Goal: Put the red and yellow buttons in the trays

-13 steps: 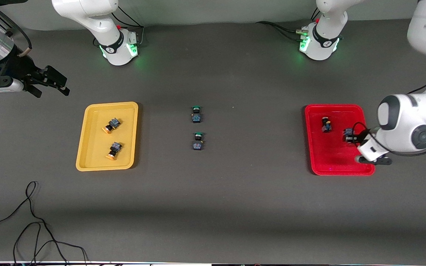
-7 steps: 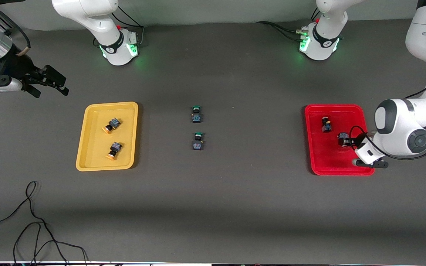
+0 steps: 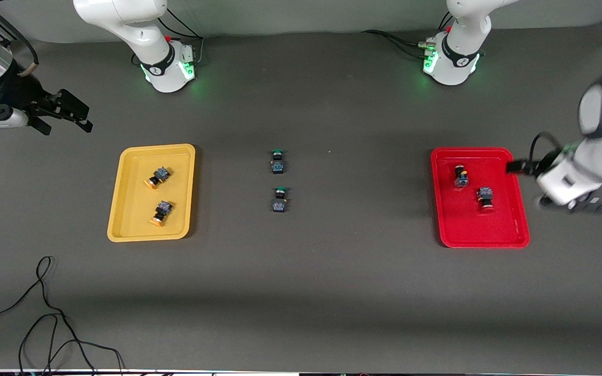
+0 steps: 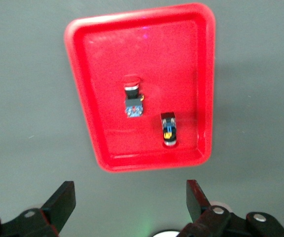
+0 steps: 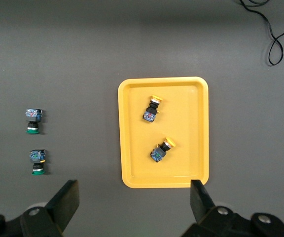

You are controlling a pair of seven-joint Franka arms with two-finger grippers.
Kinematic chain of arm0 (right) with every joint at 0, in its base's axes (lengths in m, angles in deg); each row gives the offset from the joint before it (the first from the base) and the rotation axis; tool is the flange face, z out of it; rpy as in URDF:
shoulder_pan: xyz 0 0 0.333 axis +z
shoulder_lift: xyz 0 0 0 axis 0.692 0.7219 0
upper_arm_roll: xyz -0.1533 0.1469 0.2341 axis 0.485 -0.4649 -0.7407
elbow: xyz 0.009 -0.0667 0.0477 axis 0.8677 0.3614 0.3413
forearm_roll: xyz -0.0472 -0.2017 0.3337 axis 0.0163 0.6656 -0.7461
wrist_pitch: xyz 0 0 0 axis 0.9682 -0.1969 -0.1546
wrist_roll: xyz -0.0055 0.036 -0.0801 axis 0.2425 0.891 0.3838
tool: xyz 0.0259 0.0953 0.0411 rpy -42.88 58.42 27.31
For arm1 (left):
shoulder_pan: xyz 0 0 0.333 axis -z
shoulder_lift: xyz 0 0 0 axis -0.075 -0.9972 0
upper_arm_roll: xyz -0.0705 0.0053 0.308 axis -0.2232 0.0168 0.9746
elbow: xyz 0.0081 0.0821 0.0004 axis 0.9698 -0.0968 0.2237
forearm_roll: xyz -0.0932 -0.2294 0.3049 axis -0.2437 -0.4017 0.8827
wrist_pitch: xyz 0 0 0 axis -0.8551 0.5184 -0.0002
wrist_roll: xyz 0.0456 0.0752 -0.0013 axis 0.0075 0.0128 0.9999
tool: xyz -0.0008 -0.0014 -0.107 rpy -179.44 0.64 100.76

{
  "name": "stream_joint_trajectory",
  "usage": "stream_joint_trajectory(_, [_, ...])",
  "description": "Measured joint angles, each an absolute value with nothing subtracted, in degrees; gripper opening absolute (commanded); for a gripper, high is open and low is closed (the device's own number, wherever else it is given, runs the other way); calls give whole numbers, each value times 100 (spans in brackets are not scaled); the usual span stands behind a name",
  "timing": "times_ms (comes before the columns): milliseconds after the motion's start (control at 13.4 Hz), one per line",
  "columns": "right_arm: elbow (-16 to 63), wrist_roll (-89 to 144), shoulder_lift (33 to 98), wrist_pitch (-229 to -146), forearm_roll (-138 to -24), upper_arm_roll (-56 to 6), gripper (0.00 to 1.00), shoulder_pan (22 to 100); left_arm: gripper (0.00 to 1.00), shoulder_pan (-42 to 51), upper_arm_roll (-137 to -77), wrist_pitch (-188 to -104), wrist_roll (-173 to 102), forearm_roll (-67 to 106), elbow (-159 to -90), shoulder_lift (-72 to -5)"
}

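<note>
Two red-capped buttons [image 3: 461, 176] [image 3: 485, 198] lie in the red tray [image 3: 468, 224]. They also show in the left wrist view [image 4: 132, 96] [image 4: 168, 129], inside the red tray [image 4: 102, 74]. Two yellow-capped buttons [image 3: 157, 176] [image 3: 161, 212] lie in the yellow tray [image 3: 134, 219], and show in the right wrist view [image 5: 152, 109] [image 5: 161, 149] in the yellow tray [image 5: 191, 123]. My left gripper [image 3: 567, 203] [image 4: 128, 202] is open and empty, over bare table beside the red tray. My right gripper [image 3: 66, 112] [image 5: 134, 197] is open and empty, over bare table off the yellow tray's corner.
Two green-capped buttons [image 3: 277, 161] [image 3: 279, 199] lie mid-table between the trays, also in the right wrist view [image 5: 33, 120] [image 5: 36, 161]. A black cable [image 3: 45, 313] loops on the table near the front camera at the right arm's end.
My left gripper let go of a red button in the red tray and has drawn off the tray toward the left arm's end. My right gripper has drifted slightly outward.
</note>
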State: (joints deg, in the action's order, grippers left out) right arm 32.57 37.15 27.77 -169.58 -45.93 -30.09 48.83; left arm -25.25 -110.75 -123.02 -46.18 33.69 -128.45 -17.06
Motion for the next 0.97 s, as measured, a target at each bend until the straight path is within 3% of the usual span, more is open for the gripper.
stream_joint_trajectory(224, [3248, 3715, 2854, -16959, -4583, -3042, 100, 4885, 100, -2521, -11073, -12207, -4619, 3180, -12878, -869])
stream_joint_trajectory(524, [3166, 3716, 3043, -17047, -4583, -3052, 100, 4886, 100, -2284, -11005, -12220, -4625, 3142, -12821, -780])
stream_joint_trajectory(673, [3055, 3717, 3141, -17083, -4583, -3056, 100, 4887, 100, -1438, -10236, -12222, -4620, 3142, -12814, -785])
stream_joint_trajectory(898, [2976, 3717, 3191, -17088, -4579, -3060, 100, 4888, 100, 230, -8388, -12291, -4621, 3146, -12812, -799])
stream_joint_trajectory(973, [2952, 3717, 3214, -17090, -4576, -3060, 100, 4888, 100, 400, -8146, -12298, -4620, 3146, -12809, -812])
